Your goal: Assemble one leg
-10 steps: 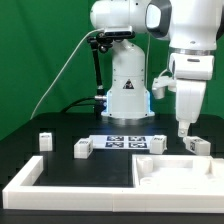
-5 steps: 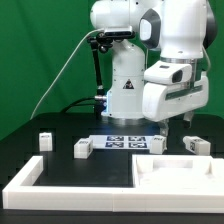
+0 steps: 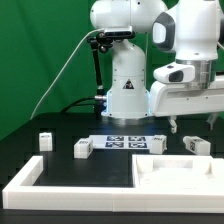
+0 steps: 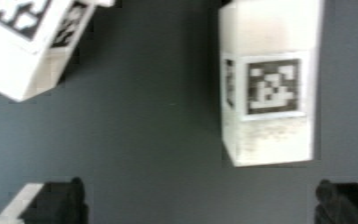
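Several small white legs with tag markers lie on the black table: one at the exterior view's left point(image 3: 45, 140), one point(image 3: 82, 149) beside the marker board, one point(image 3: 157, 143) at the board's right end, and one point(image 3: 195, 145) further right. My gripper point(image 3: 195, 122) hangs open and empty above the right-hand legs, touching none. In the wrist view a leg point(image 4: 268, 85) lies lengthwise on the dark table, with part of another leg point(image 4: 34, 45) in the corner. Both dark fingertips point(image 4: 43, 203) stand wide apart, and the gripper point(image 4: 197, 205) has nothing between them.
The marker board point(image 3: 125, 141) lies in front of the robot base. The large white square panel point(image 3: 180, 172) with raised rim lies at the front right. A long white L-shaped bar point(image 3: 40, 185) runs along the front left.
The hand has turned about its wrist, from upright at the right to lying broad and level above the right-hand legs. The parts on the table have not moved.
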Robot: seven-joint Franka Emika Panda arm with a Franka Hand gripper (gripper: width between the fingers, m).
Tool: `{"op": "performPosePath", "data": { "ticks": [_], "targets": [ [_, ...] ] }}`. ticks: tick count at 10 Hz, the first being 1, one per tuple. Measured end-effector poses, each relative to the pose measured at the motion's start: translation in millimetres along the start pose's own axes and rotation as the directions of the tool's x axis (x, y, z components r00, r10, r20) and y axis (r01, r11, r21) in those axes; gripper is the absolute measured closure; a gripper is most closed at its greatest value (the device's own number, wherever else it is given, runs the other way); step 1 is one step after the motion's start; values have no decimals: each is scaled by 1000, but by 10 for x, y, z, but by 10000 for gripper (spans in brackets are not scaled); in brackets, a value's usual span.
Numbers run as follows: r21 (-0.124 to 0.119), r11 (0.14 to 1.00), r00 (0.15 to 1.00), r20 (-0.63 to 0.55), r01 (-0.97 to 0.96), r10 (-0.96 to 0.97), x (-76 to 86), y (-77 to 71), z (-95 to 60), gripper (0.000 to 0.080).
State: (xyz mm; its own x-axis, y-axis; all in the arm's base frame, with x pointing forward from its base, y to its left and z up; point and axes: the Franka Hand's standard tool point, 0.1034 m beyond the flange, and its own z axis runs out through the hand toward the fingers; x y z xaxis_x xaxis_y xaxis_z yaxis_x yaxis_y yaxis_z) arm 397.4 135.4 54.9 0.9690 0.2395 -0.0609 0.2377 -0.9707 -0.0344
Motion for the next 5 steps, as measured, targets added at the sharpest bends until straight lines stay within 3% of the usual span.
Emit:
{"op": "performPosePath", "data": {
  "ticks": [4, 5],
  "targets": [
    [-10, 1000, 996, 92, 5, -4, -58, 30, 15, 150],
    [12, 998, 973, 222, 65, -66, -124, 52, 90, 150]
  ]
}}
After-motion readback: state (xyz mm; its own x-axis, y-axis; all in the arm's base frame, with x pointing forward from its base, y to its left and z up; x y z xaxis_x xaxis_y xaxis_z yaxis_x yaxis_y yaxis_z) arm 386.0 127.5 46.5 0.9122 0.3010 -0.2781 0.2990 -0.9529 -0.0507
